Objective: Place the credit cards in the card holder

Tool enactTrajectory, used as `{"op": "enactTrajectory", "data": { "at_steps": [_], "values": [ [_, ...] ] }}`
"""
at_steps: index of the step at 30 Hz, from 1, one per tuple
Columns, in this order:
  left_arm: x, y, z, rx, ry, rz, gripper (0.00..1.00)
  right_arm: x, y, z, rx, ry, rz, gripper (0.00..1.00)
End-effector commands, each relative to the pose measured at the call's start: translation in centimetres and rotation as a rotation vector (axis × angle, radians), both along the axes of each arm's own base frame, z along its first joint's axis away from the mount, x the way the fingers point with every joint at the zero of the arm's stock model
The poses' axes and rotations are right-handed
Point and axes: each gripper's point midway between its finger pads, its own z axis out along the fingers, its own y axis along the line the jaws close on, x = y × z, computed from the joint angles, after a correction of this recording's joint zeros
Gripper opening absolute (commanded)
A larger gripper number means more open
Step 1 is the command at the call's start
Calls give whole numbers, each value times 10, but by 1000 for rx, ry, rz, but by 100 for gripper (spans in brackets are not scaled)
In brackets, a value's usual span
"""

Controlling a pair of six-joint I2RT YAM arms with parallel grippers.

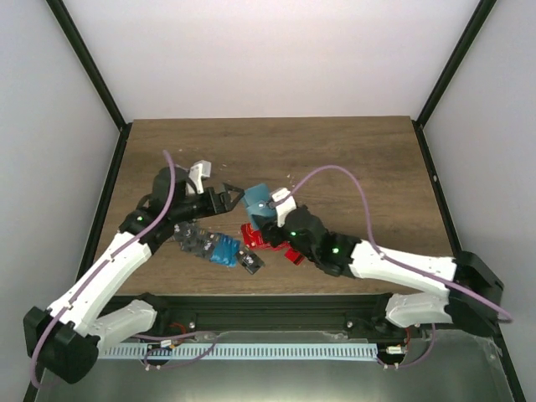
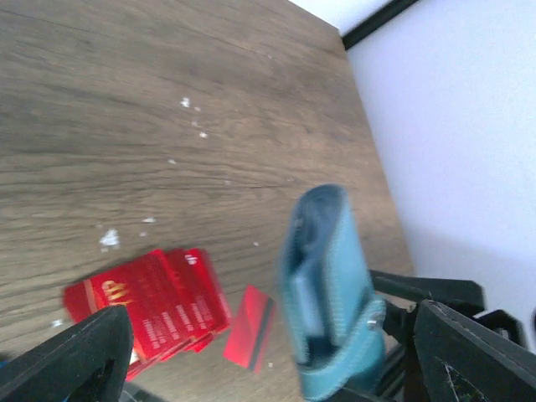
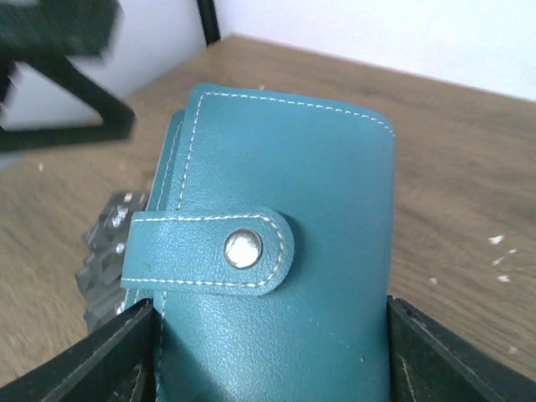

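The teal card holder (image 1: 256, 195) stands upright off the table, held across its width by my right gripper (image 1: 270, 211). In the right wrist view the card holder (image 3: 285, 193) fills the frame between my fingers (image 3: 456, 364), its strap snapped shut. My left gripper (image 1: 226, 199) is open and empty, just left of the holder; in its view the card holder (image 2: 328, 285) stands between the spread fingers (image 2: 75, 356). Red credit cards (image 1: 260, 237) lie fanned on the table below the holder, also seen in the left wrist view (image 2: 151, 306). One red card (image 2: 249, 327) lies apart.
A bright blue card (image 1: 224, 251) and dark patterned cards (image 1: 194, 239) lie near the front edge under the left arm. Another dark card (image 1: 252, 262) lies by the blue one. White crumbs (image 2: 109, 239) dot the wooden table (image 1: 352, 159).
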Motion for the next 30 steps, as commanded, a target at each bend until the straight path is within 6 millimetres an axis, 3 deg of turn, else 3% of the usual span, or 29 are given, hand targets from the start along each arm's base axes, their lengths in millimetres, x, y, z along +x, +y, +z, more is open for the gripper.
{"op": "enactTrajectory", "data": {
  "at_steps": [1,8,12,15,20,23,26,30],
  "values": [
    [7,-39,37,-137,-69,-88,94,3,-33,51,176,-75,-114,71],
    [-3,-96,59,-223,-90,-227,86,-10,-54,78,256,-111,-105,71],
    [-7,-111,75,-220,-135,-243,82,-12,-60,84,267,-117,-114,71],
    [-4,-111,74,-195,-137,-220,68,-10,-64,87,266,-119,-134,71],
    [4,-112,64,-151,-134,-196,25,-8,-69,87,256,-118,-163,71],
    [10,-116,63,-130,-147,-209,5,-11,-69,88,255,-112,-151,81],
    [14,-120,61,-89,-191,-244,4,-15,-73,88,277,-94,-142,99],
    [11,-122,71,-85,-259,-329,4,-19,-89,91,340,-12,-80,100]
  ]
}}
